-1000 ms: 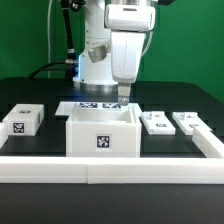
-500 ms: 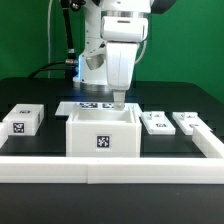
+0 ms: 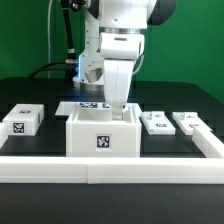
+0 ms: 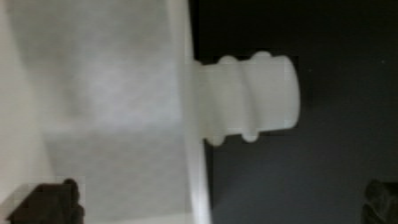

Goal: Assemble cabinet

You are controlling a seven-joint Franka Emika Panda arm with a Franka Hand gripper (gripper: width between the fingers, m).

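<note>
The cabinet [image 3: 101,133], a large open-topped white box with a square tag on its front, stands mid-table. My gripper [image 3: 118,112] hangs over its back right corner, fingertips about level with the rim. In the wrist view the cabinet's white wall [image 4: 107,110] fills one side, and a ribbed white stub [image 4: 249,98] juts from it over the black table. My gripper [image 4: 214,203] is open wide, one dark finger [image 4: 50,200] over the white wall and the other at the far edge of the picture. Nothing is held.
A small white tagged block [image 3: 22,120] lies at the exterior view's left. Two flat white tagged parts [image 3: 155,123] [image 3: 186,122] lie at its right. The marker board [image 3: 85,105] lies behind the cabinet. A white rail [image 3: 110,166] runs along the front and right side.
The arm has come down and shifted slightly toward the exterior view's left, bringing the open gripper down to the cabinet's back right rim. No part has moved.
</note>
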